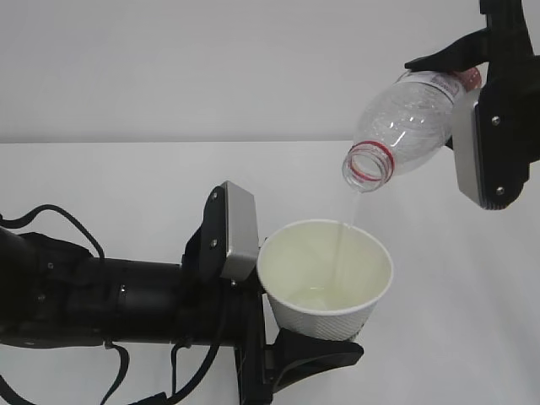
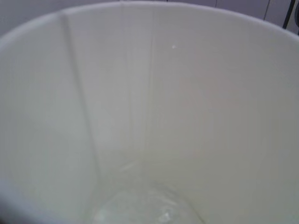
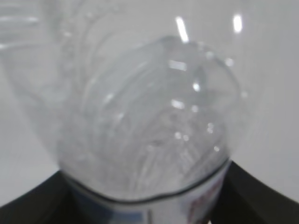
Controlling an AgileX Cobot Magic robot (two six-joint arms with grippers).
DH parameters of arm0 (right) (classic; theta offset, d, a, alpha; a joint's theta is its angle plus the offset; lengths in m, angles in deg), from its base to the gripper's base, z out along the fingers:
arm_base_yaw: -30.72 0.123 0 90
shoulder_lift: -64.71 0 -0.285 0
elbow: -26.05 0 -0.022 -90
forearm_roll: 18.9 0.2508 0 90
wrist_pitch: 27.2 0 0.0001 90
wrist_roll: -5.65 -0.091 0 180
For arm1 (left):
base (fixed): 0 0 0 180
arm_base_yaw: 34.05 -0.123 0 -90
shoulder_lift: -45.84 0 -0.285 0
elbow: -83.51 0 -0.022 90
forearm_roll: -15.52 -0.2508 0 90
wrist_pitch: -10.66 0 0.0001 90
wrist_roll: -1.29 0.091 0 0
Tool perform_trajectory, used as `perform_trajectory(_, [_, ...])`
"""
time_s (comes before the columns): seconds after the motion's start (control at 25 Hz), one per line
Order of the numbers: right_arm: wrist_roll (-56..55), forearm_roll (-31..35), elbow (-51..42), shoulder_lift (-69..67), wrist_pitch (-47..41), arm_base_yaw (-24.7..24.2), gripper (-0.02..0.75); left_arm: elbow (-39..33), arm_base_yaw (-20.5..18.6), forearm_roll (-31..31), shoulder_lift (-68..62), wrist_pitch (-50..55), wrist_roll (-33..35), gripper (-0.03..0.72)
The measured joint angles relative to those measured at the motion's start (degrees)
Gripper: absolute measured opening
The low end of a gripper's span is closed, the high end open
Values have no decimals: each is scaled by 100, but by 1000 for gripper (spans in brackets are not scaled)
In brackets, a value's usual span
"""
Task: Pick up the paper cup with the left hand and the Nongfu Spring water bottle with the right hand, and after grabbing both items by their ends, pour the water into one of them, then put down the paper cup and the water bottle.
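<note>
The paper cup (image 1: 325,283) stands upright in the air, and my left gripper (image 1: 291,329) is shut on its lower part, a black finger (image 1: 316,354) showing under it. Above it to the right, my right gripper (image 1: 460,84) is shut on the labelled end of the Nongfu Spring water bottle (image 1: 409,118), which tilts with its open red-ringed mouth (image 1: 369,162) down-left. A thin stream of water (image 1: 344,232) falls into the cup. In the left wrist view the cup's inside (image 2: 149,102) fills the frame, with water (image 2: 145,210) at the bottom. The right wrist view shows the bottle (image 3: 149,116) between black fingers (image 3: 28,205).
A white table (image 1: 126,177) meets a pale wall (image 1: 169,67) behind. My left arm lies low at the left with a black cable (image 1: 59,218) looping above it. A grey module (image 1: 239,232) on the left wrist sits just left of the cup's rim.
</note>
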Motion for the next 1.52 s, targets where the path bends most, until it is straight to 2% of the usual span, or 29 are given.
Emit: perform_trajectory(1.52, [14,0,0,0,0,0,484,0,0,0,0,0,0,580])
